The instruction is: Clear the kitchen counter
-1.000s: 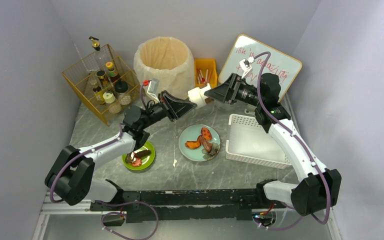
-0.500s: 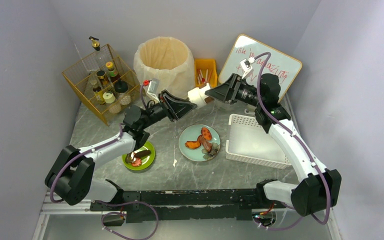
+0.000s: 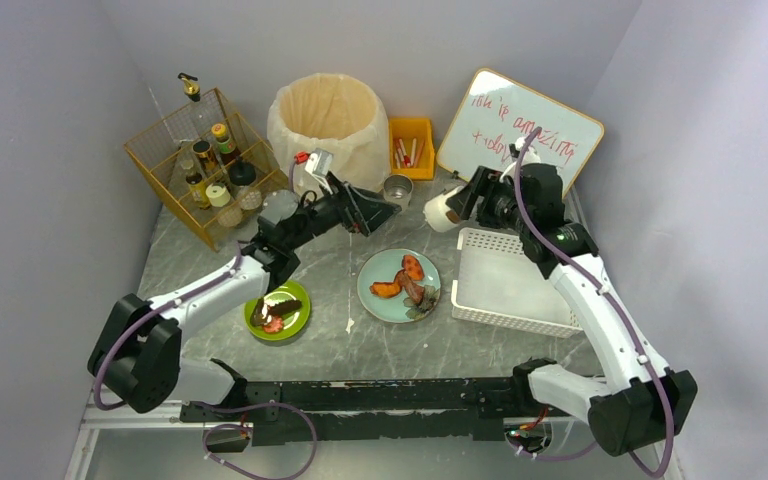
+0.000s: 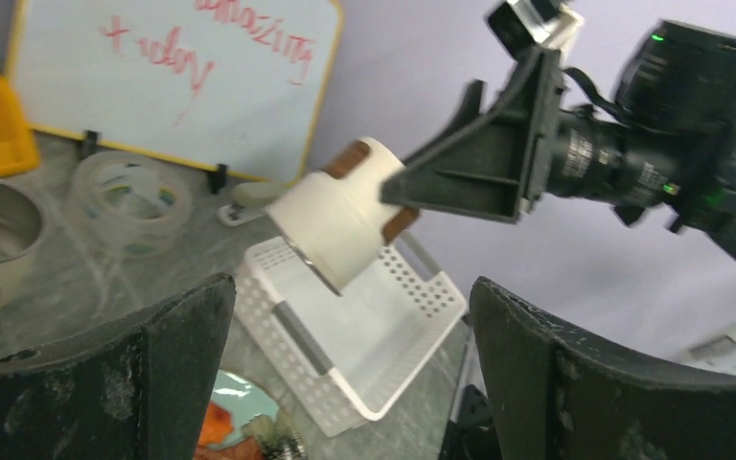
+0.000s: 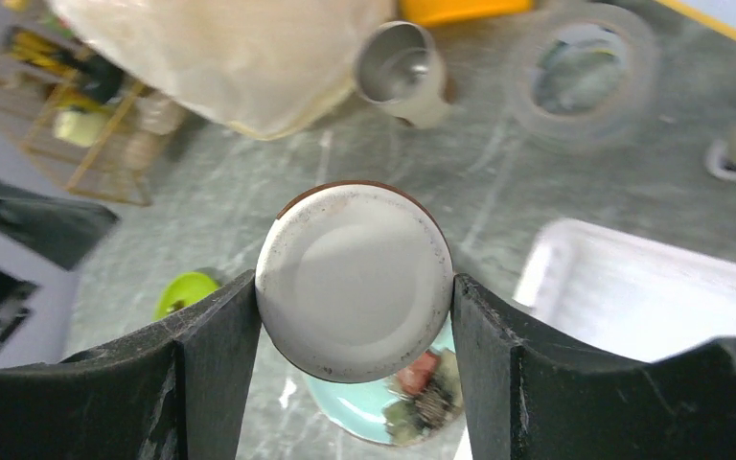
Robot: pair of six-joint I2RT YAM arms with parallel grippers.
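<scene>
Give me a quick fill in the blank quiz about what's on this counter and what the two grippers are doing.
The white cup is clamped in the ___ arm's gripper. The left gripper is ___ and empty. The yellow bin stands between the bag-lined bin and the ___.
Missing words: right; open; whiteboard.

A wire rack (image 3: 160,170) of bottles (image 3: 222,140), a lined bin (image 3: 290,130), a yellow box (image 3: 411,150) and a whiteboard (image 3: 520,125) stand at the back; nearer lie a basket (image 3: 505,285), blue plate (image 3: 368,285) and green plate (image 3: 303,308).
</scene>
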